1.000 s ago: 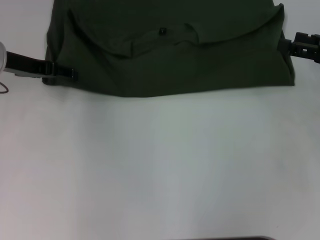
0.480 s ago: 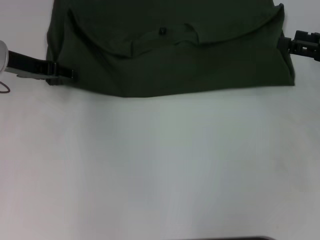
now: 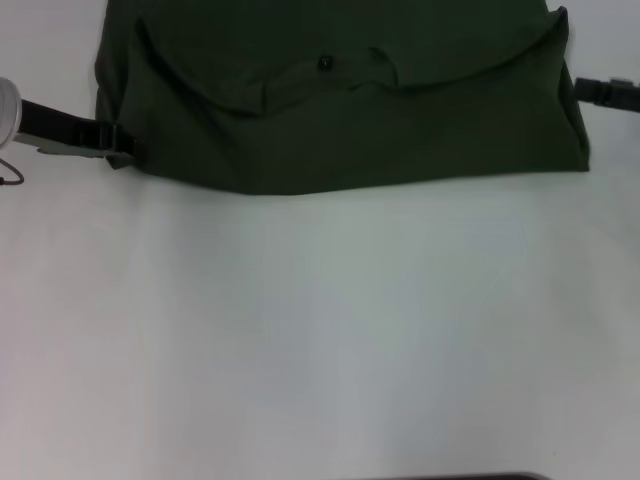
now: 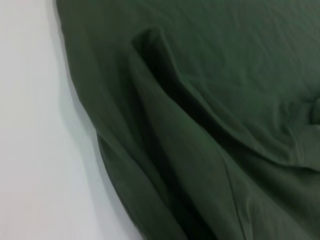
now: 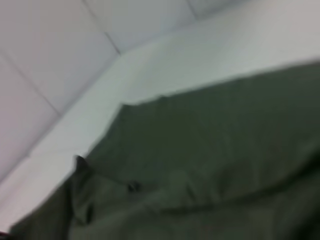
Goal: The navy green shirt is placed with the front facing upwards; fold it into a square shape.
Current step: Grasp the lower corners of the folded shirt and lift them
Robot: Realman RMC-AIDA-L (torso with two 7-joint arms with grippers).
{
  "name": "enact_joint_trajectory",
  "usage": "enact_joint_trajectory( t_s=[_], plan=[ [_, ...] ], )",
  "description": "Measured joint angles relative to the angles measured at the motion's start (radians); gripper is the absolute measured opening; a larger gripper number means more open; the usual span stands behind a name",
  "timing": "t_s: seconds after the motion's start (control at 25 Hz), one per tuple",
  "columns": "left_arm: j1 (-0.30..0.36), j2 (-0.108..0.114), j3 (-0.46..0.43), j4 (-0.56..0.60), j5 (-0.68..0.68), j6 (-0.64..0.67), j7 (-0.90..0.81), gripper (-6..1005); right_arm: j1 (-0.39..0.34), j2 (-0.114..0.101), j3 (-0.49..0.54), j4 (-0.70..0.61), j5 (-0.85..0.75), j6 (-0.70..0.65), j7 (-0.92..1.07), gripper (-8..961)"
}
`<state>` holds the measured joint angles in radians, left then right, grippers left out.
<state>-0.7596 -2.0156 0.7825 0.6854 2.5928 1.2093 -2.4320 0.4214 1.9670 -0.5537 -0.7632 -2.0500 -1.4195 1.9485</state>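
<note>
Navy green shirt (image 3: 340,110) lies at the far edge of the white table (image 3: 320,330), folded over on itself, with its near edge curving across the table. A small black tag (image 3: 324,63) sits on top of the fold. The left gripper (image 3: 112,140) is low at the shirt's left edge, touching the cloth. The right gripper (image 3: 590,90) is just off the shirt's right edge, a little apart from it. I cannot tell if either one is open or closed.

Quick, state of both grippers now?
Left gripper: at the shirt's left edge; jaws cannot be told.
Right gripper: beside the shirt's right edge; cannot be told.
</note>
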Motion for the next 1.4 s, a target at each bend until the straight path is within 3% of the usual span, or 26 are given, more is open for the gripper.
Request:
enact_joint_trajectory(
  t_s=[0.24, 0.32, 0.48, 0.64, 0.8, 1.4],
  plan=[
    [0.004, 0.0, 0.001, 0.018, 0.0, 0.019, 0.004, 181, 0.072, -0.082, -0.001, -0.002, -0.216, -0.104, 0.288, 933],
    [0.008, 0.0, 0.001, 0.032, 0.0, 0.03, 0.006, 159, 0.096, -0.103, -0.002, -0.002, -0.255, -0.155, 0.334, 932],
    [0.011, -0.002, 0.003, 0.046, 0.0, 0.05, 0.009, 127, 0.138, -0.122, -0.002, -0.003, -0.315, -0.194, 0.394, 932],
    [0.011, -0.002, 0.023, 0.049, 0.0, 0.074, 0.009, 126, 0.167, -0.114, -0.008, -0.002, -0.374, -0.16, 0.466, 932],
    [0.012, -0.001, 0.028, 0.062, 0.001, 0.083, 0.01, 125, 0.193, -0.091, -0.029, -0.001, -0.439, -0.079, 0.492, 932],
    [0.014, -0.011, 0.029, 0.073, 0.001, 0.086, 0.015, 124, 0.238, -0.028, -0.089, 0.015, -0.444, 0.103, 0.467, 927]
  ],
)
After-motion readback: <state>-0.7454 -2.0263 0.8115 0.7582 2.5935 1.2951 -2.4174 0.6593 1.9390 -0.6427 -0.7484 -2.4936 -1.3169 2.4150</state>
